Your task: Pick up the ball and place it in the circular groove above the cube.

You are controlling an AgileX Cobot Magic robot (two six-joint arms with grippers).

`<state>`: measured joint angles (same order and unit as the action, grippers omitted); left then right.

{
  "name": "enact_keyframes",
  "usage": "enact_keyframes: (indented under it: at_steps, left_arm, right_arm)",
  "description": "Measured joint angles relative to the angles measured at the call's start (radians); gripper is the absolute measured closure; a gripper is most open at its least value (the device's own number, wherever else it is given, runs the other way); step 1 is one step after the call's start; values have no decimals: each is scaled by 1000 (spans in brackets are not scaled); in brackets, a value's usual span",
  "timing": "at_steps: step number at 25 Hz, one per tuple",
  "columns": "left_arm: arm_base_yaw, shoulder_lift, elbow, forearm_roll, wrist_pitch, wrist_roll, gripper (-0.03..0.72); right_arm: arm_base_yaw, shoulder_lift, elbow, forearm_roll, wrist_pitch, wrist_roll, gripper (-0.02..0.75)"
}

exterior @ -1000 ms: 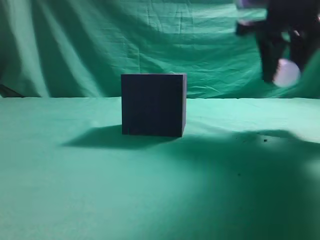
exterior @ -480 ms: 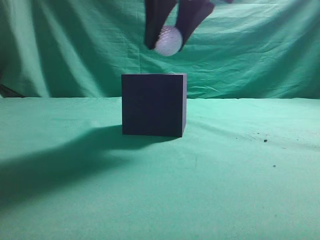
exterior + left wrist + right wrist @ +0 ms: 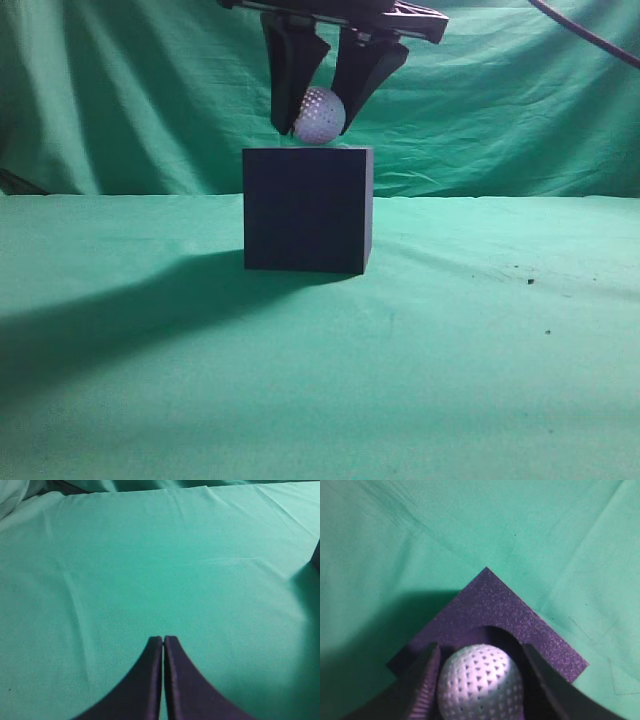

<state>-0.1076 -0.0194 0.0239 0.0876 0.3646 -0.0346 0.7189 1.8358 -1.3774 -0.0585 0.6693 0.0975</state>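
Observation:
The dark navy cube point(image 3: 307, 210) stands on the green cloth at the middle. My right gripper point(image 3: 317, 118) hangs straight over its top and is shut on the white dimpled ball point(image 3: 319, 114), which sits just above the cube's top face. In the right wrist view the ball point(image 3: 481, 684) is between my two fingers point(image 3: 481, 680), right over the circular groove point(image 3: 495, 635) in the cube's top point(image 3: 490, 605). My left gripper point(image 3: 163, 640) is shut and empty over bare cloth, away from the cube.
A green cloth point(image 3: 480, 340) covers the table and hangs as a backdrop behind. A dark edge point(image 3: 316, 555) shows at the right border of the left wrist view. The arm's shadow falls on the cloth left of the cube.
My right gripper carried the ball from the far right to above the cube, then lowered it close to the cube's top.

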Motion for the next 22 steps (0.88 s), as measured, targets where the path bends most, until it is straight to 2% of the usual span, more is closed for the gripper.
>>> enact_keyframes:
  at_steps: [2,4,7,11,14,18,21,22]
  left_arm:
    - [0,0,0,0,0,0,688]
    - [0,0,0,0,0,0,688]
    - [0,0,0,0,0,0,688]
    - [0,0,0,0,0,0,688]
    - [0,0,0,0,0,0,688]
    - [0,0,0,0,0,0,688]
    - [0,0,0,0,0,0,688]
    - [0,0,0,0,0,0,688]
  right_arm:
    - [0,0,0,0,-11,0,414]
    - [0,0,0,0,-24,-1,290]
    - [0,0,0,-1,-31,-2,172]
    - [0,-33,0,-1,-31,-2,176]
    - [0,-109,0,-1,22,9,353]
    - [0,-250,0,-1,239,31,650]
    - [0,-364,0,1,383,38,738]
    - [0,-406,0,1,415,39,738]
